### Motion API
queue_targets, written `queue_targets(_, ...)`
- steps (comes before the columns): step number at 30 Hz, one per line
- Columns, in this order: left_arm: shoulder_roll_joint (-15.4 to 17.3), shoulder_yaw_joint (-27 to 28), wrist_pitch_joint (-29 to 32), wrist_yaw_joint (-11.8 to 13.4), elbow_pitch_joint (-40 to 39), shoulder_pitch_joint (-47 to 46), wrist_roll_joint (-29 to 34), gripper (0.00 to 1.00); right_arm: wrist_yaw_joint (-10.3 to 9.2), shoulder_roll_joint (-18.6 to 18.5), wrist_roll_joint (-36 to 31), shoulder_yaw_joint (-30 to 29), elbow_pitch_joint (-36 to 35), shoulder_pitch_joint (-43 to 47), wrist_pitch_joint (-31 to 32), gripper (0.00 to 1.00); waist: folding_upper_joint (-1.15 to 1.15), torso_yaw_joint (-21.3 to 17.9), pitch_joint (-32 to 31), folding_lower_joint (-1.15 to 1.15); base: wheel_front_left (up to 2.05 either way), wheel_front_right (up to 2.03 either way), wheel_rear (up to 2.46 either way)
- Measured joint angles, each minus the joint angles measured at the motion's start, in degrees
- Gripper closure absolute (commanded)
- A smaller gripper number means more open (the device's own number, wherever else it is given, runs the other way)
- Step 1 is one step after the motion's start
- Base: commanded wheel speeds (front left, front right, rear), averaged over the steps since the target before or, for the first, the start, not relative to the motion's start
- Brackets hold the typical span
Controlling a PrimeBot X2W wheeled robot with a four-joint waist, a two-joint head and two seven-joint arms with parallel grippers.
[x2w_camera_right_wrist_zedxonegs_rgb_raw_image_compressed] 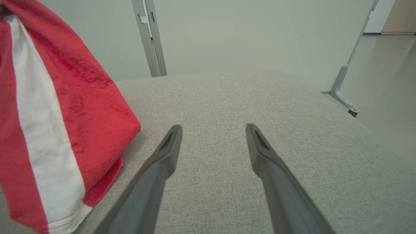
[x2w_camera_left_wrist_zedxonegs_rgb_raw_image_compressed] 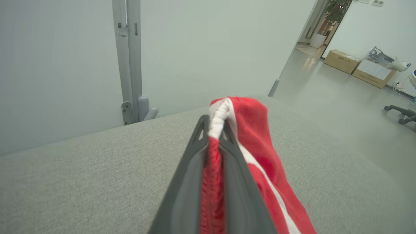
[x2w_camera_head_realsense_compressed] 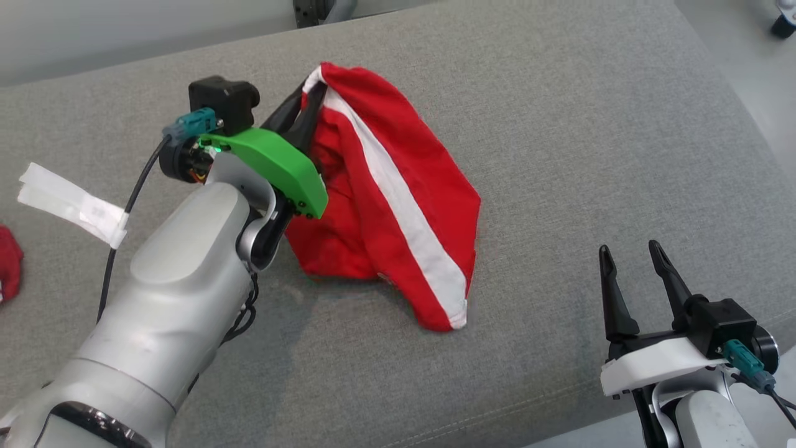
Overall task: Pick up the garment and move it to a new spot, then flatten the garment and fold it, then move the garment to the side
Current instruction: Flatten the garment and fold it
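The red garment [x2w_camera_head_realsense_compressed: 385,205], soft, light and floppy, droops onto the grey cushion [x2w_camera_head_realsense_compressed: 559,124] from its white edge, clenched in the left pincer [x2w_camera_head_realsense_compressed: 309,93], while the right pincer [x2w_camera_head_realsense_compressed: 629,249] is spread wide, holding nothing.

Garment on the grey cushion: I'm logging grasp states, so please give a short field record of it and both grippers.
garment: red with a white stripe, bunched, not flattened
held by: left gripper, shut on its white-edged upper corner
garment position: upper corner raised, lower end down at the cushion
right gripper: open, empty, apart from the garment
also there: white tape strip and a second red item at the robot's left
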Motion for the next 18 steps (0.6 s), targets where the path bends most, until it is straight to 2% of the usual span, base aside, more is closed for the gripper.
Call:
queue_targets(7, -2.2, 4.8, -2.4, 3.7, -2.8, -4.2, 0.6, 1.00, 0.00, 0.1, 0.0, 0.3, 0.3, 1.1, 0.0, 0.00, 0.00, -0.1, -3.3, 0.00, 0.00, 0.00, 0.00)
queue_targets(12, -4.5, 10.5, -2.6, 7.3, -9.3, -4.6, 4.1, 1.00, 0.00, 0.1, 0.0, -0.3, 0.3, 2.2, 0.0, 0.00, 0.00, -0.1, -5.1, 0.00, 0.00, 0.00, 0.00)
queue_targets(15, -5.6, 14.5, -2.7, 9.6, -13.7, -1.2, 7.3, 1.00, 0.00, 0.1, -0.3, -0.5, 0.3, 2.3, 0.0, 0.00, 0.00, 0.3, -5.6, 0.00, 0.00, 0.00, 0.00)
queue_targets(18, -6.1, 17.6, -2.8, 11.0, -17.3, 6.4, 10.3, 1.00, 0.00, 0.1, -0.3, -0.5, 0.3, 2.7, 0.0, 0.00, 0.00, 0.8, -6.0, 0.00, 0.00, 0.00, 0.00)
